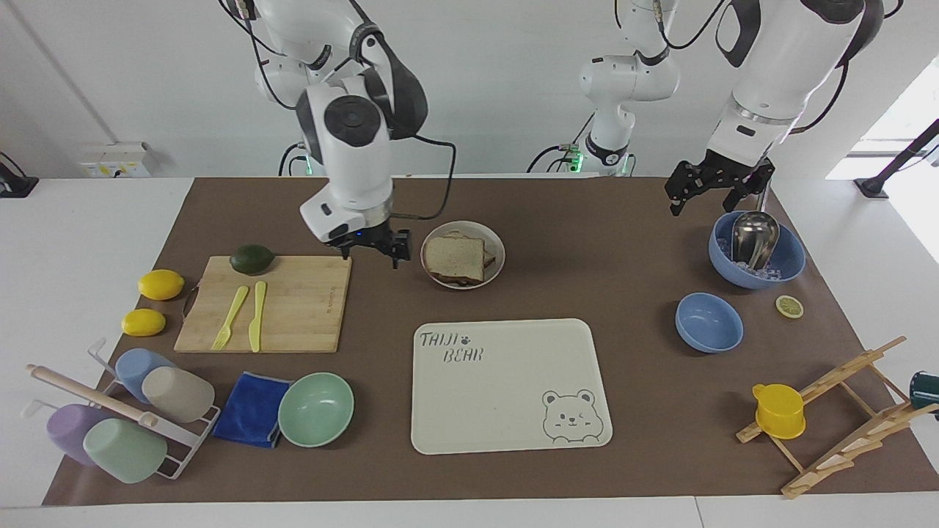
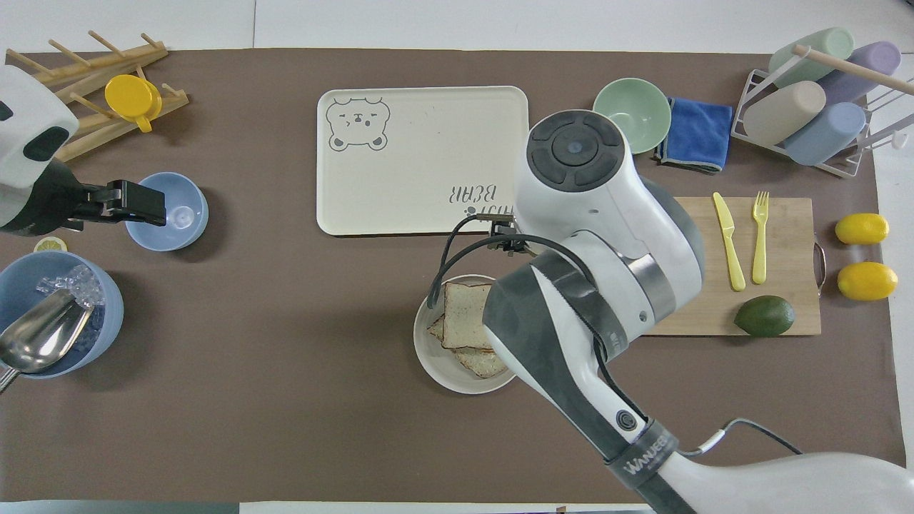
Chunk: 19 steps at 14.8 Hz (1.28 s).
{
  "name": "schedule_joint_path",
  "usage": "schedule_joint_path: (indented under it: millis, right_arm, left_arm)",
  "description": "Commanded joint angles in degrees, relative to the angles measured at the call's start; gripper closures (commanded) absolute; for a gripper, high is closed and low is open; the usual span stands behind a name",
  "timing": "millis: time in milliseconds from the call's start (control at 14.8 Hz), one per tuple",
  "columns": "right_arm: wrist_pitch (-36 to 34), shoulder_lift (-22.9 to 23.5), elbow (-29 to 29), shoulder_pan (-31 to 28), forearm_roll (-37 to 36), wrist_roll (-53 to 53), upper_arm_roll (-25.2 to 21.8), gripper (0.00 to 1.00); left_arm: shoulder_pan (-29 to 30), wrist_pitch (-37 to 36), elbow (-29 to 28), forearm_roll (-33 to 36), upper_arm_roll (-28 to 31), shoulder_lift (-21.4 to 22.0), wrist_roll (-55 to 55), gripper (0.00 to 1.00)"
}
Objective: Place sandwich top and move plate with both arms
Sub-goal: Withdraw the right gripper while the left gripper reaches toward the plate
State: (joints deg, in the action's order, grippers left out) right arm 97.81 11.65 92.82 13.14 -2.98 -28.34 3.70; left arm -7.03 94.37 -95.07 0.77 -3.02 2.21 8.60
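Facing view: sandwich top (image 1: 455,257) lies on plate (image 1: 497,248) beside empty, spread right gripper (image 1: 371,251).

Glossy white plastic arms (image 1: 352,147) are showing over matt brown paper cover (image 1: 587,220), wooden board (image 1: 293,301), shiny metal scoop (image 1: 754,236).

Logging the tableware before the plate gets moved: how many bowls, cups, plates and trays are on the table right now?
Bowls: 3, two blue and one green
Cups: 6, four on the wire rack, one yellow and one dark green
Plates: 1
Trays: 1
Total: 11
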Motion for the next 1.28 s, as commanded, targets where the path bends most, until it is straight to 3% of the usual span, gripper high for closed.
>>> schedule_joint_path:
  millis: [0, 135, 337, 607, 876, 1079, 1213]
  right_arm:
    - [-3.8, -4.2, 0.4, -0.3, 3.9, 7.1, -5.9, 0.00]
    - [-6.3, -4.9, 0.5, -0.7, 3.0, 8.2, -6.3, 0.00]
    - [-8.4, -5.7, -0.2, -7.7, 4.0, 22.7, -6.4, 0.00]
    - [-12.8, -7.4, -0.7, -9.0, 2.9, 25.1, -7.0, 0.00]
    - [-12.6, -11.0, 4.6, -9.9, 3.2, 24.5, -6.6, 0.00]
    - [-11.1, -11.0, 4.4, -9.8, 3.4, 24.6, -6.6, 0.00]
    - [-11.0, -11.3, 4.1, -10.7, 3.5, 24.3, -7.2, 0.00]
  left_arm:
    - [-0.4, -0.2, -0.6, 0.5, -0.1, 1.0, -0.2, 0.00]
    - [-0.4, 0.2, -0.9, 0.5, -0.3, 1.1, -0.2, 0.00]
    - [-0.5, 1.0, -2.6, -0.4, -0.6, 1.8, -0.3, 0.00]
    - [-3.8, 10.9, -12.8, -6.1, -0.7, 4.6, 2.5, 0.00]
    - [-13.5, 23.3, -19.0, -6.1, -0.7, -0.1, 15.3, 0.00]
    - [-18.1, 27.6, -19.3, -6.1, -0.7, -5.9, 16.5, 0.00]
    - [-20.1, 33.0, -24.3, -6.4, -0.8, -6.8, 17.0, 0.00]
